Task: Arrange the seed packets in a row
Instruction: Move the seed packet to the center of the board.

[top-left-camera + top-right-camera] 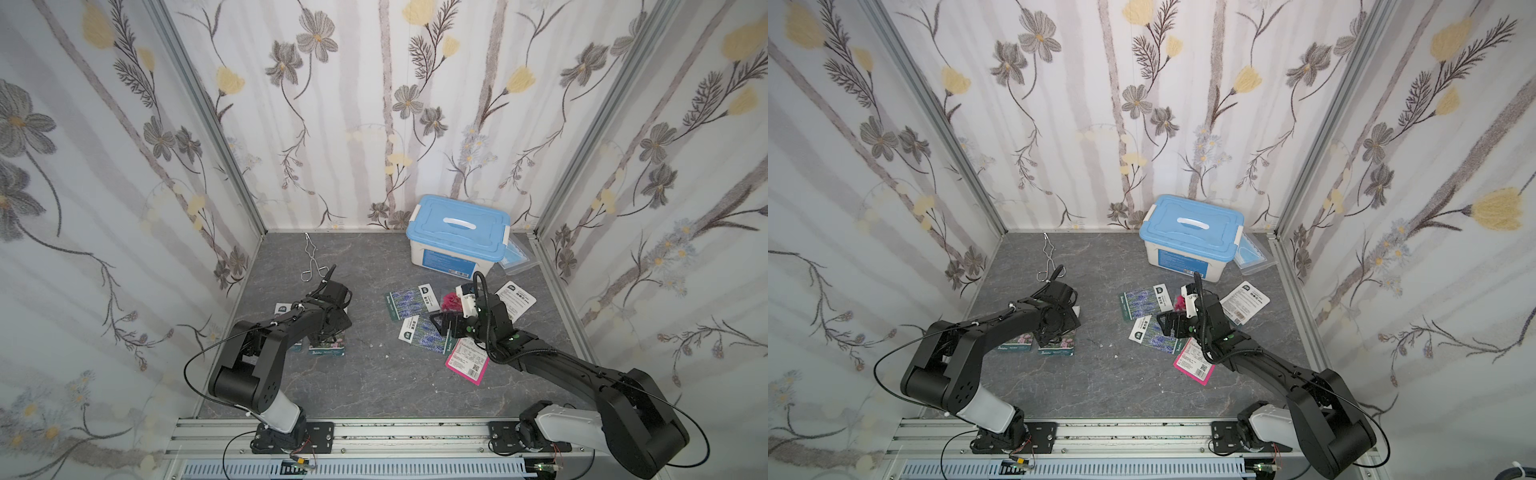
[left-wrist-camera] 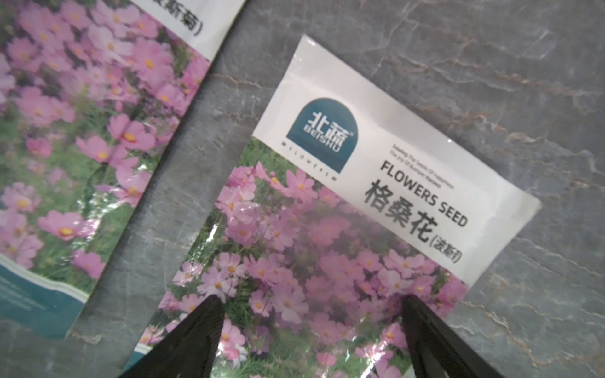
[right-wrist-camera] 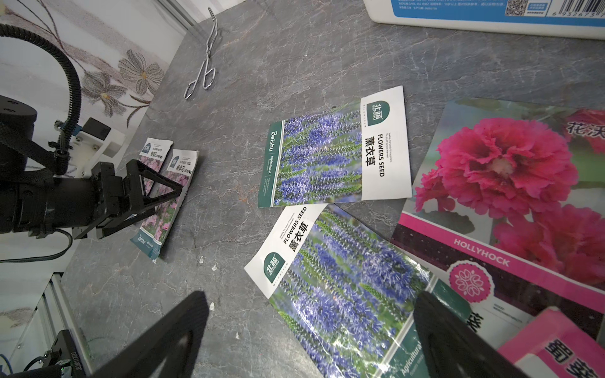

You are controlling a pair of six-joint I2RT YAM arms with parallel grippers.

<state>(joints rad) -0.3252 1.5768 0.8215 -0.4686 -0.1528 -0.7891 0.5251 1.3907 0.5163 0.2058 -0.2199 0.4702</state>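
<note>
Hovering open and empty, the left end effector (image 2: 309,297) straddles a glossy pink-flower seed packet (image 2: 327,229) on the left of the marbled grey counter (image 2: 491,81). The right end effector (image 3: 309,294), equally spread, hangs over a rectangular lavender seed packet (image 3: 353,288) right of centre.

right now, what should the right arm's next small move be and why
I'd guess: lower the right gripper onto the lavender packet beneath it and take its edge. The gripper hangs open over that packet, which lies crooked against the other lavender packet and the hollyhock packet. The two pink-flower packets already lie side by side.
</note>
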